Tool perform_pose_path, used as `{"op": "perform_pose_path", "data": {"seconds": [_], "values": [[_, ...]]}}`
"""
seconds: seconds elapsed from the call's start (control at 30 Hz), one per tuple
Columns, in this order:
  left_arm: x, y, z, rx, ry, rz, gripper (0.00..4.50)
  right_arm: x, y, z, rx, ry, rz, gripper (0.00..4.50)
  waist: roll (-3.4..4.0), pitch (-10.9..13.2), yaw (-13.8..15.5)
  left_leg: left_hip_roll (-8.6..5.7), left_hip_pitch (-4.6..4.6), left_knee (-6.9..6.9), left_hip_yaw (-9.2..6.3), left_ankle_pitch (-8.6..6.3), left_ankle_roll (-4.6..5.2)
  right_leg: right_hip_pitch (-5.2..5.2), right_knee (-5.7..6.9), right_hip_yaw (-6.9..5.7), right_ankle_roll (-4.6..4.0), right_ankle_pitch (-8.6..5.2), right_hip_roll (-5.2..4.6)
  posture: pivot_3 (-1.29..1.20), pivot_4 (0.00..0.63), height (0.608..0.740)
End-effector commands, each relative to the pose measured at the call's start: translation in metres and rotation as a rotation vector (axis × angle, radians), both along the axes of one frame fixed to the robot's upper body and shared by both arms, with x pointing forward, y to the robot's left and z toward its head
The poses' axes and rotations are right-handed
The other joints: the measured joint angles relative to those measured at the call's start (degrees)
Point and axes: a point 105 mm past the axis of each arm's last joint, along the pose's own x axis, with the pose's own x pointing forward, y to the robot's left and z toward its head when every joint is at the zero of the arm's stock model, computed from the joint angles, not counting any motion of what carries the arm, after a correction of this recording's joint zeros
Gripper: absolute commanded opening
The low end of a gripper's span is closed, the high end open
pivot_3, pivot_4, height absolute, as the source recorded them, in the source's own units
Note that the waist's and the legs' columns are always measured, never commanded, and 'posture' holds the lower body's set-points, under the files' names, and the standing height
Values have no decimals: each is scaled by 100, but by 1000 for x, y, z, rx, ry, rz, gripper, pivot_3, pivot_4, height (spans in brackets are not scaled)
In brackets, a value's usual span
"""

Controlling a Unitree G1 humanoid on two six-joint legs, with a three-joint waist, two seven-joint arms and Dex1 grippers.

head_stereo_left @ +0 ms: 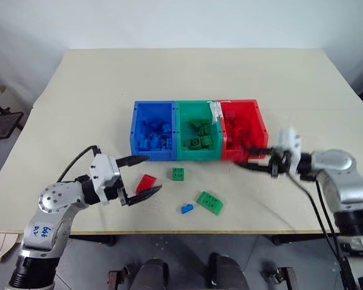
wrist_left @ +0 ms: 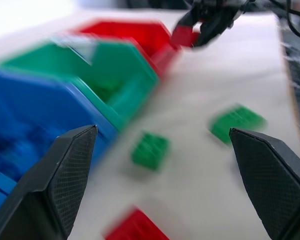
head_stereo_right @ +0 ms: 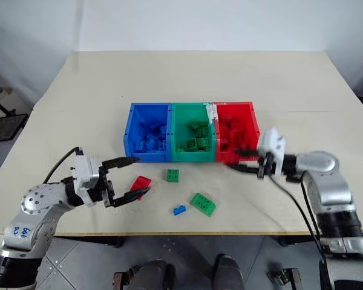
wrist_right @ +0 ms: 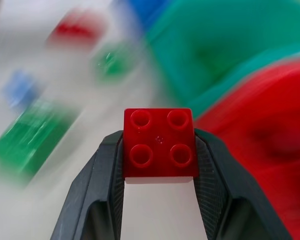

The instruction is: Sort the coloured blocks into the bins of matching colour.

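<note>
1. Right wrist view: the right pincer [wrist_right: 159, 150] grips one square red block [wrist_right: 159, 145] with four studs between its two black fingers.
2. Seen from the head, this pincer is just in front of the red bin [head_stereo_left: 245, 130], at its near wall.
3. Three joined bins stand in one row: the blue bin [head_stereo_left: 151, 130], the green bin [head_stereo_left: 196, 130] and the red one, each with blocks of its own colour inside.
4. Four blocks lie loose on the surface [head_stereo_left: 187, 72]: one red block [head_stereo_left: 146, 182], one small green block [head_stereo_left: 178, 174], one long green block [head_stereo_left: 210, 202], one small blue block [head_stereo_left: 187, 209].
5. The left pincer [head_stereo_left: 145, 176] is wide and empty, beside the loose red block.
</note>
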Motion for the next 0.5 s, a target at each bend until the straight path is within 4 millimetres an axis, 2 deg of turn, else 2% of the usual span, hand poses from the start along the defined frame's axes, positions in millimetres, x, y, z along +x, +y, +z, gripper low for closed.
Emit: {"op": "perform_pose_path", "data": {"seconds": [0.03, 0.23, 0.37, 0.43, 0.5], "values": [[1, 1, 8, -6, -44, 26, 4500, 23, -6, 28, 70, -58, -125, 1474, 0, 0, -25, 0, -1, 0, 2, -1, -2, -4, 2, 1, 0, 0, 0, 0, 150, 740], [-2, -3, 4, -6, -15, 12, 4500, 56, -6, 32, 97, -2, -225, 1474, 0, 0, -83, -2, -12, -3, 3, -1, -1, -14, 2, 1, 0, 0, 0, 0, 150, 740], [-5, -3, 2, -17, 15, 18, 4500, 61, -6, 36, 122, -8, -226, 2756, 0, 0, -103, -2, -26, -7, 8, -1, -1, -41, 12, 4, 0, 0, 0, 0, 150, 740], [-7, -3, 0, -8, 17, 20, 4500, 59, -5, 35, 113, -13, -217, 3561, 0, 0, -106, -1, -37, -7, 10, -1, -2, -56, 20, 4, 0, 0, 0, 0, 150, 740], [-8, -2, 0, -4, 16, 23, 4500, 52, -4, 31, 107, -13, -192, 4136, 0, 0, -103, 0, -37, -8, 11, -1, -2, -56, 19, 5, 0, 0, 0, 0, 150, 740]]}}
